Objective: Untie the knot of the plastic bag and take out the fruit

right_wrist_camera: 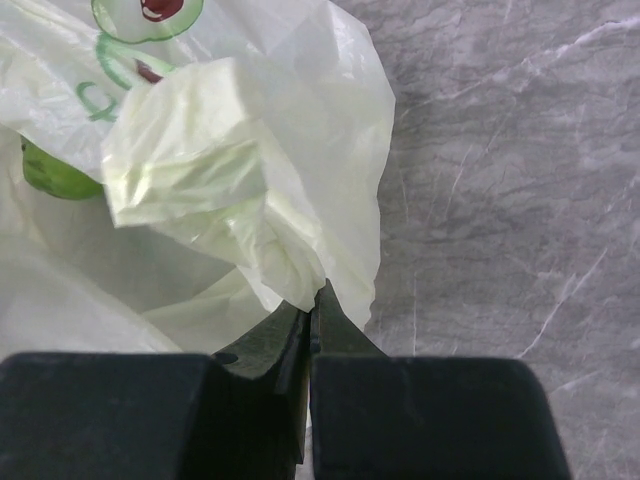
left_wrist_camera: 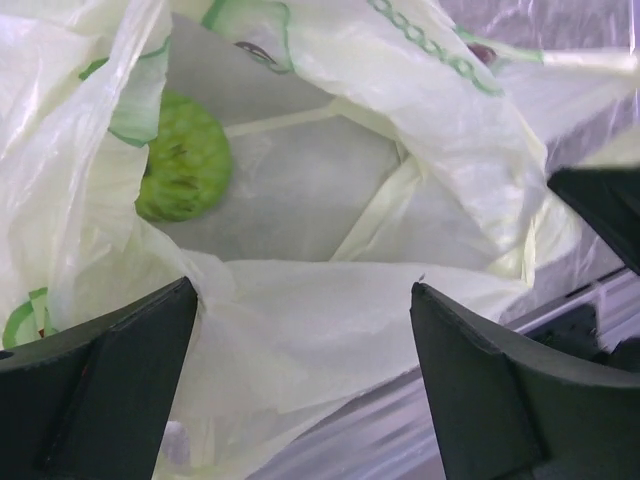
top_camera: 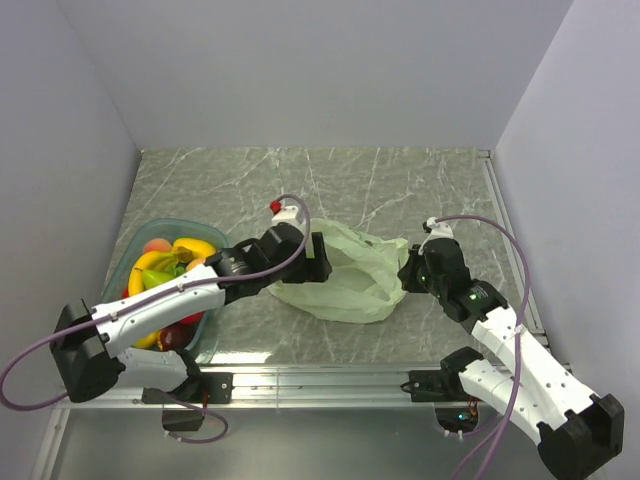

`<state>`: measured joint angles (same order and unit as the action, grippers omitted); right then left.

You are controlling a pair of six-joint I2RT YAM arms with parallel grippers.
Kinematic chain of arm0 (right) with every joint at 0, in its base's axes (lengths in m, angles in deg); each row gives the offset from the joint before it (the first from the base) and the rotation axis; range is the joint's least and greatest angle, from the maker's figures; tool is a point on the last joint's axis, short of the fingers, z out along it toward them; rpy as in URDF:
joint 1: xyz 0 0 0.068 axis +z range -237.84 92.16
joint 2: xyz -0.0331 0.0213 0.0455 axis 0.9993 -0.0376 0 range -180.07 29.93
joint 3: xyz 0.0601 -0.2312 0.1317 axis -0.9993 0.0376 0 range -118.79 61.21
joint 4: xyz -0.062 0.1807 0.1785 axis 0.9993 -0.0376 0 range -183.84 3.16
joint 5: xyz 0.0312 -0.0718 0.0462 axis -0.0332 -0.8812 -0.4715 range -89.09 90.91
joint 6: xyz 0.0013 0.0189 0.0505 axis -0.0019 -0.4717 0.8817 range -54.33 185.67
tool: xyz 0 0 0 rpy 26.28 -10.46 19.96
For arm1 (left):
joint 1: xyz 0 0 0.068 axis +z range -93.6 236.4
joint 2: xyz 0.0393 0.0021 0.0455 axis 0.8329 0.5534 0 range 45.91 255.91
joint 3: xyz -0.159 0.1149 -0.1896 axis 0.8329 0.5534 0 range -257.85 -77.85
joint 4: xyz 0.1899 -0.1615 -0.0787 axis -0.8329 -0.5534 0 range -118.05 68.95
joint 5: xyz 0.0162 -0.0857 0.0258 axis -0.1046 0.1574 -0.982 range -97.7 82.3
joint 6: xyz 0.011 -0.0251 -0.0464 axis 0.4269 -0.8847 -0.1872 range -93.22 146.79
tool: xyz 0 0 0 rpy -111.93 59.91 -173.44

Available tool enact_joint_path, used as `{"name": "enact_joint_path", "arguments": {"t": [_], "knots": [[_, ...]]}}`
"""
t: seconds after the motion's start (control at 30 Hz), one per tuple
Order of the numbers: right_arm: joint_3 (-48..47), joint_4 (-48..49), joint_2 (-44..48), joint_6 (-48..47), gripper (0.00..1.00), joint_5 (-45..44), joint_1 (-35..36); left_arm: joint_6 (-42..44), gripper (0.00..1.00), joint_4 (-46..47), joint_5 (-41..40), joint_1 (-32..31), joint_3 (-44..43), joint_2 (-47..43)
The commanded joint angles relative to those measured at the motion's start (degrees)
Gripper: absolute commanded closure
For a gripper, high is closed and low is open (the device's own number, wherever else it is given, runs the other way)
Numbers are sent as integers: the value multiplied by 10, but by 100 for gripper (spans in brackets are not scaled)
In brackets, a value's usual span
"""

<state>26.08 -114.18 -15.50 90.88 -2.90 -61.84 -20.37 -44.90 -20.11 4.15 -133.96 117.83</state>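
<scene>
The pale green plastic bag point(top_camera: 345, 278) lies at the table's middle with its mouth open; no knot shows in any view. My left gripper point(top_camera: 318, 258) is open at the bag's left side, its fingers point(left_wrist_camera: 100, 390) either side of the mouth's lower lip point(left_wrist_camera: 320, 310). A round green fruit point(left_wrist_camera: 185, 170) lies inside the bag. It also shows plainly through the open mouth in the right wrist view point(right_wrist_camera: 55, 175). My right gripper point(top_camera: 408, 270) is shut on a bunched fold of the bag point(right_wrist_camera: 250, 200) at its right edge.
A teal-blue transparent tray point(top_camera: 168, 222) at the left holds bananas point(top_camera: 190, 248) and other fruit, under my left arm. A metal rail point(top_camera: 330, 378) runs along the near edge. White walls enclose the marbled table point(top_camera: 400, 190).
</scene>
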Motion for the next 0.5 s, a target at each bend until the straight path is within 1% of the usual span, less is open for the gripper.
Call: {"name": "enact_joint_path", "arguments": {"t": [0.0, 0.03, 0.07, 0.13, 0.17, 0.2, 0.23, 0.27, 0.3, 0.33, 0.37, 0.43, 0.47], "knots": [[-6, 11, -3, -3, 100, -9, 3, 40, 8, -72, -46, -34, -70, 22], [-5, 11, -4, -3, 100, -9, 4, 53, 8, -79, -58, -50, -85, 47], [-6, 12, -5, -3, 100, -9, 3, 90, 9, -93, -61, -57, -100, 61], [-6, 11, -6, -3, 100, -9, 3, 123, 8, -120, -74, -76, -159, 94], [-8, 9, -5, -3, 100, -11, 3, 138, 8, -141, -95, -84, -183, 127], [-10, 8, -5, -4, 100, -12, 3, 154, 7, -182, -113, -92, -233, 141], [-11, 7, -4, -4, 100, -13, 2, 146, 5, -212, -133, -100, -256, 154], [-12, 4, -2, -4, 100, -15, 3, 128, 5, -238, -153, -100, -274, 173], [-12, 3, -1, -5, 100, -20, 3, 89, 5, -280, -185, -99, -294, 179], [-12, 3, 3, -5, 100, -21, 3, 63, 4, -299, -205, -99, -295, 180], [-11, 1, 4, -3, 100, -22, 3, -6, 4, -319, -224, -99, -291, 176], [-9, 1, 8, -3, 100, -23, 3, -63, 4, -350, -256, -98, -255, 165], [-8, 1, 8, -2, 100, -23, 3, -95, 2, -342, -258, -98, -237, 138]]}}
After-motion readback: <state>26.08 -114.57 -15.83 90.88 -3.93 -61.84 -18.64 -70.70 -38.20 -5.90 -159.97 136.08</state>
